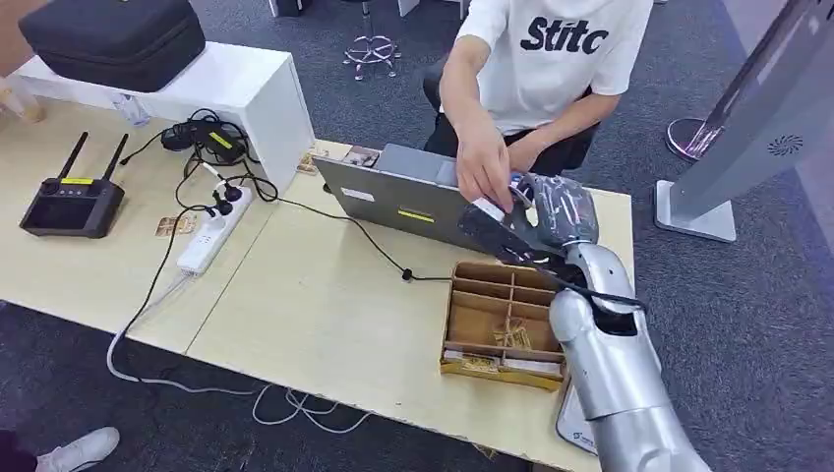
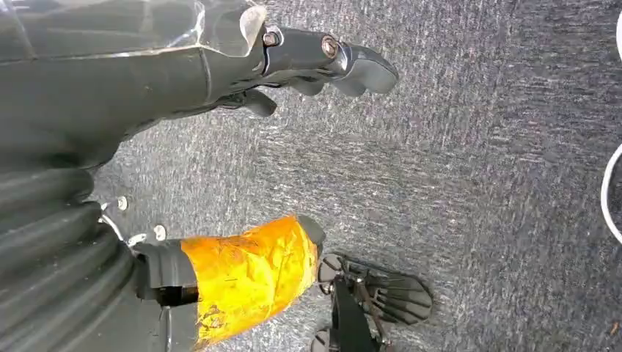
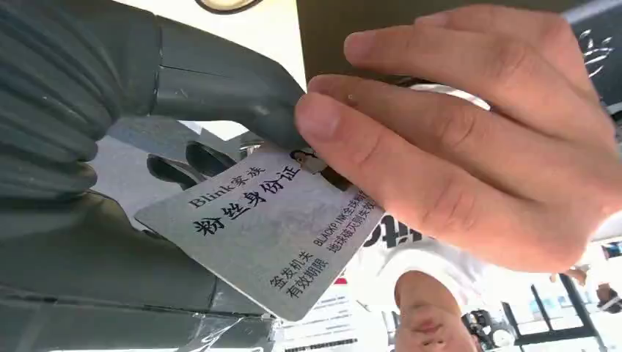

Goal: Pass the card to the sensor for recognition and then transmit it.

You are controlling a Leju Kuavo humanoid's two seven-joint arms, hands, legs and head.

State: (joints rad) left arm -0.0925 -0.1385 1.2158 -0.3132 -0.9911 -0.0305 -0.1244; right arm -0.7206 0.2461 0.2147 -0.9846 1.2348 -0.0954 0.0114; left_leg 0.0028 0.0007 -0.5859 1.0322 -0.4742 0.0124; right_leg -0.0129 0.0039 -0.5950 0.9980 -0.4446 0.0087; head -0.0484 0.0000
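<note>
A: Item one: card (image 3: 268,227), grey, printed with Chinese characters. Location, please.

B: Centre of the right wrist view, pinched between the thumb and darker fingers of the right robot hand (image 3: 183,139). A person's hand (image 3: 469,139) has closed its fingertips on the card's far corner. In the head view the same meeting sits right of centre, above the laptop (image 1: 403,202).

A: So both hold it?

B: Both touch it; the right robot hand is grasping the card, and whether the person's grip already carries it I cannot tell.

A: Item two: left robot hand (image 2: 323,62).

B: Hanging over grey carpet (image 2: 477,191), fingers loosely apart, holding nothing. One finger is wrapped in orange tape (image 2: 249,271).

A: Item three: sensor.

B: Not identified with certainty. A wooden compartment tray (image 1: 502,320) lies on the worktop (image 1: 315,305) lower right of centre; a power strip (image 1: 211,231) and a black remote controller (image 1: 74,202) sit at the left.

A: Progress entry?

B: My judgement: the handover, the transmit step, is under way. Whether recognition at the sensor has been done these pictures do not show. Remaining: the right robot hand lets go once the person has the card securely.
</note>
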